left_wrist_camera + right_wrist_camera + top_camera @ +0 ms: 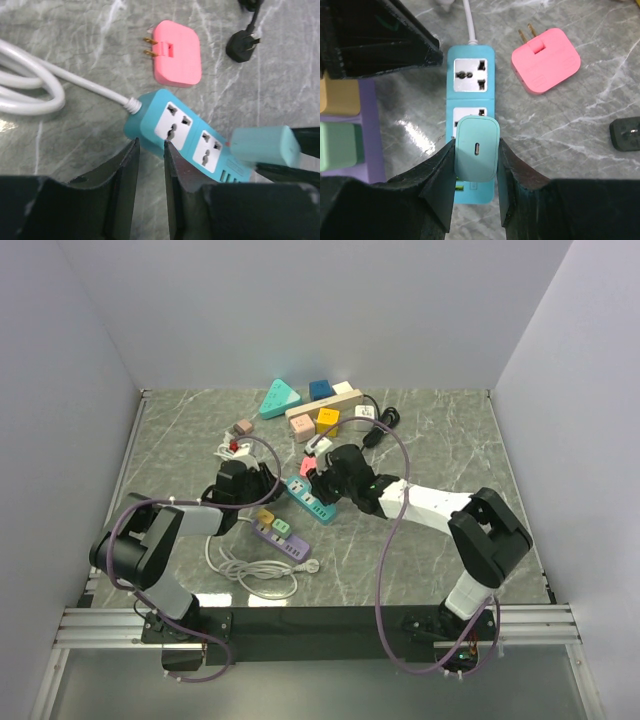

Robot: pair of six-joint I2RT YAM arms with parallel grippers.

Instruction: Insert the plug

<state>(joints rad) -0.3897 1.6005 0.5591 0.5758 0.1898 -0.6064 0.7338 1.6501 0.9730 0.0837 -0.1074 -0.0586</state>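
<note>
Top external: marbled table (440, 440), teal strip (318, 508); white walls (300, 300)

No words, brand names or numbers can be read anywhere here. The blue power strip (185, 132) has a tiny grey label on its top, just beside the mint plug (265, 145), but the print is too small and blurry to make out. A little green mark (385, 22), shaped a bit like a tick, sits on a black finger (380, 37) of the left gripper (150, 147). Far back on the table, a white box (364, 412) has some dark print on it, too small to read.
</note>
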